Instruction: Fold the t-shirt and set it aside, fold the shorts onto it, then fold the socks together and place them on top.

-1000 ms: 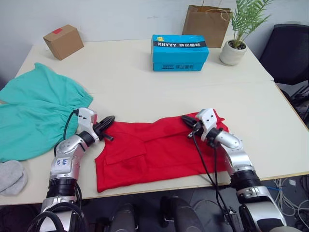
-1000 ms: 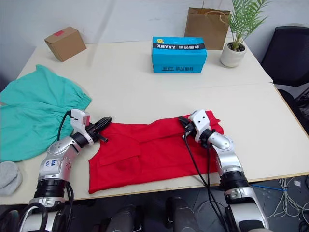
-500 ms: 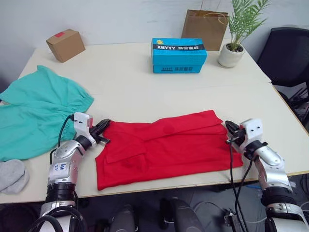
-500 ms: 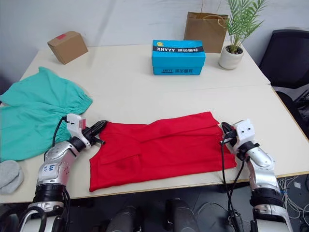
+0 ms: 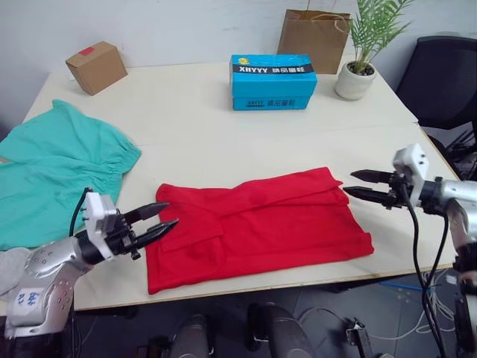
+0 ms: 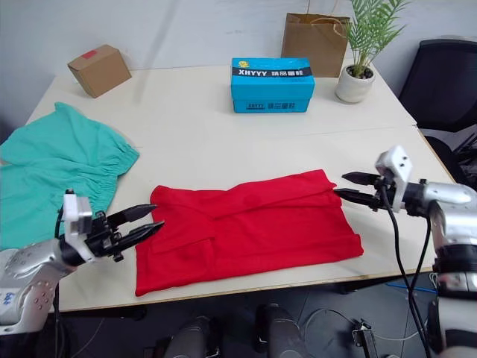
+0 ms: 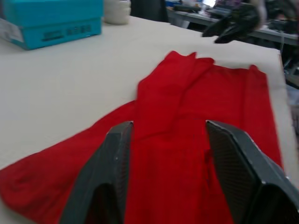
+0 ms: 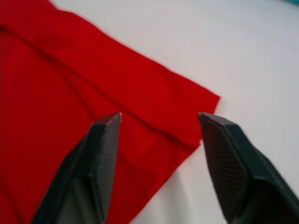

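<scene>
While the t-shirt (image 5: 253, 226) lies partly folded near the front edge of the table (image 5: 216, 119), both grippers hover off its ends with nothing in them. The left gripper (image 5: 158, 221) sits at the shirt's nine o'clock end, its two fingers spread apart and pointing at the cloth. The right gripper (image 5: 355, 186) sits at the three o'clock end, fingers likewise spread, just clear of the corner.

The shirt reads as a long band with a lengthwise fold already laid over its far half. The likely next step is a crosswise fold, so each gripper should probably pinch through all layers at a corner, not just the top sheet. Lifting only high enough to clear the cloth would help the earlier fold hold. The near left corner looks a little ragged and may need squaring first.

At ten o'clock from the shirt, the shorts (image 5: 52, 175) are spread flat, well apart from it. A bit of the socks (image 5: 9, 265) shows at the table's left front edge, beside the left arm.

Farther back stand a blue box (image 5: 273, 71), a cardboard box (image 5: 95, 66), a paper bag (image 5: 317, 30) and a potted plant (image 5: 361, 46), all well clear. Nothing blocks the fold; open table at twelve o'clock offers room to set the shirt aside.
</scene>
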Robot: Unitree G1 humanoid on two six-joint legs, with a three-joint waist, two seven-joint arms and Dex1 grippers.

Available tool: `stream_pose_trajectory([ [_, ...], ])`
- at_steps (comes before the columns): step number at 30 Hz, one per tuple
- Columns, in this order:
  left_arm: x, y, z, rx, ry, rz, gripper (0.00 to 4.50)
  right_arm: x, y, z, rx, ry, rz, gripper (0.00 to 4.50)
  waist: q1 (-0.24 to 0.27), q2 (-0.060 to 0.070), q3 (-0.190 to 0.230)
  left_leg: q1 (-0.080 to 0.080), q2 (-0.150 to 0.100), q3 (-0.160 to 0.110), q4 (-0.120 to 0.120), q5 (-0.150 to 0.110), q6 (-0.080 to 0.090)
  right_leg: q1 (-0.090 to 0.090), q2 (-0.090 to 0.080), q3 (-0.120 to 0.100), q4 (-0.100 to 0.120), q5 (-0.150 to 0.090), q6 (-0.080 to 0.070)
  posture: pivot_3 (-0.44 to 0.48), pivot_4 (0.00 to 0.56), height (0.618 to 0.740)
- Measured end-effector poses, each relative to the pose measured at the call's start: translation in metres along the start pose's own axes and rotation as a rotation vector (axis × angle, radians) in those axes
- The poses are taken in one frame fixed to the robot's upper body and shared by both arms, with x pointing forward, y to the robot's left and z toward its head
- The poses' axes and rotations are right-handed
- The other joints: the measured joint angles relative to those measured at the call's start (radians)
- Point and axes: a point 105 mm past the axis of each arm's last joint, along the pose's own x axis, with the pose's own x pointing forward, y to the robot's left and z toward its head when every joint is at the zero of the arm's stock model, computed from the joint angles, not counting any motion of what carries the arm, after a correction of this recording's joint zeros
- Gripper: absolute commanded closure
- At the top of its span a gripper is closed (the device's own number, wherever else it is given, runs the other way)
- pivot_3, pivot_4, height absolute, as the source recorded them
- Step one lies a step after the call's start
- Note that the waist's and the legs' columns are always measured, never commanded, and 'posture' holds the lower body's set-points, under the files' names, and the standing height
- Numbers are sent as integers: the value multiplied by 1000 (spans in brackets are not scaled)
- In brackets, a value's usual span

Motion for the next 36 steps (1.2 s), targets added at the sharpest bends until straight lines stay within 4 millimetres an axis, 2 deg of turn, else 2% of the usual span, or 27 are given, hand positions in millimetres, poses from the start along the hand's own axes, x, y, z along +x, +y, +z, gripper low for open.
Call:
stream_pose_trajectory([
  [2, -4, -15, 1, 10, 14, -70, 520, 9, -5, 0, 4, 107, 40, 141, -1, 0, 0, -1, 0, 1, 0, 2, 3, -1, 0, 0, 0, 0, 0, 0, 150, 740],
  [3, -5, -23, -1, 7, 26, -107, 139, 11, -7, -1, 7, 147, 57, 0, -2, 0, 0, -1, 0, 1, -1, 2, 2, -2, 0, 0, 1, 0, -1, 0, 150, 740],
  [4, -6, -31, -2, 5, 33, -146, 43, 13, -8, -2, 14, 183, 68, 0, -2, 0, 0, -1, 0, 1, -1, 4, -3, -3, 0, 0, 1, 0, -1, 0, 150, 740],
  [8, -8, -46, -3, -20, 16, -193, 43, 50, -16, -1, 64, 244, 27, 0, -10, 0, 0, -2, 2, 1, -1, 4, -5, -4, 1, 0, 2, -1, -3, 0, 150, 740],
  [15, -10, -47, -4, -26, 19, -186, 43, 68, -27, 7, 83, 278, -88, 0, -23, 0, 0, -3, 1, 1, 1, 3, -3, -4, 0, 1, 2, 0, -2, 0, 150, 740],
  [18, -9, -46, -4, -24, 19, -184, 0, 66, -20, 8, 105, 320, -13, 648, -25, 0, 0, -3, 2, 1, 1, 4, -3, -4, 0, 0, 3, 0, -2, 0, 150, 740],
  [24, -9, -45, -4, -21, 19, -175, 0, 61, 3, 4, 189, 389, 192, 2691, -27, 1, 0, -2, 2, 1, 0, 4, -3, -4, 0, 0, 3, -1, -3, 0, 150, 740],
  [29, -9, -43, -4, -5, 20, -168, 0, 60, 5, 0, 193, 412, 209, 4471, -26, 1, 0, -2, 2, 1, 1, 4, -3, -4, 0, 0, 4, -1, -3, 0, 150, 740],
  [32, -9, -40, -3, 9, 16, -163, 0, 61, 4, 0, 137, 404, 214, 4493, -27, 1, 0, -2, 2, 1, 1, 4, -4, -4, 0, 0, 4, -1, -3, 0, 150, 740],
  [36, -10, -31, -5, 20, 13, -124, 0, 66, -6, 7, -28, 378, 149, 4493, -29, 1, 0, -2, 2, 1, 1, 4, -4, -4, 0, 0, 4, -1, -3, 0, 150, 740],
])
